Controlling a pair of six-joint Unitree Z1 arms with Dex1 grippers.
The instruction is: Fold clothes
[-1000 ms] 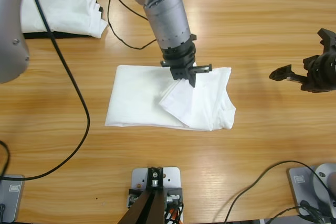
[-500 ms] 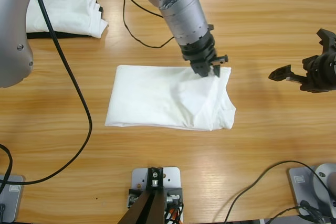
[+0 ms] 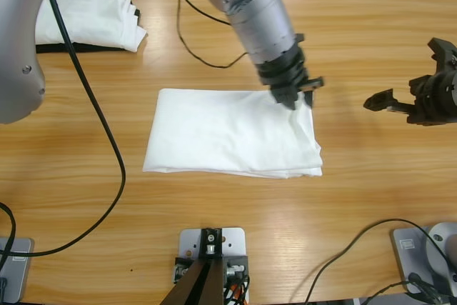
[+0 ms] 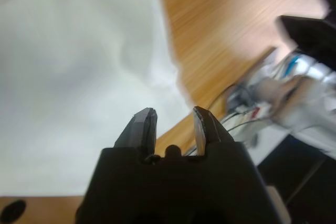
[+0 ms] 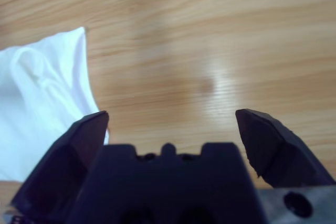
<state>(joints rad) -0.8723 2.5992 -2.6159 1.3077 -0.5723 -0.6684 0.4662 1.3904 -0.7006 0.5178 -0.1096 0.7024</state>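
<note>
Nearest us on the wooden table (image 3: 371,198), we see the white T-shirt (image 3: 228,133) folded into a flat rectangle at the centre. Our left gripper (image 3: 294,98) sits over its far right corner, jaws slightly parted and empty. Farther off, our right gripper (image 3: 400,103) hangs wide open beside the shirt, and folded white clothes (image 3: 86,16) lie in the far left corner.

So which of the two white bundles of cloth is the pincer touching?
The folded white T-shirt in the table's middle; the left pincer sits at its far right corner. The other white pile lies untouched at the far left corner.
</note>
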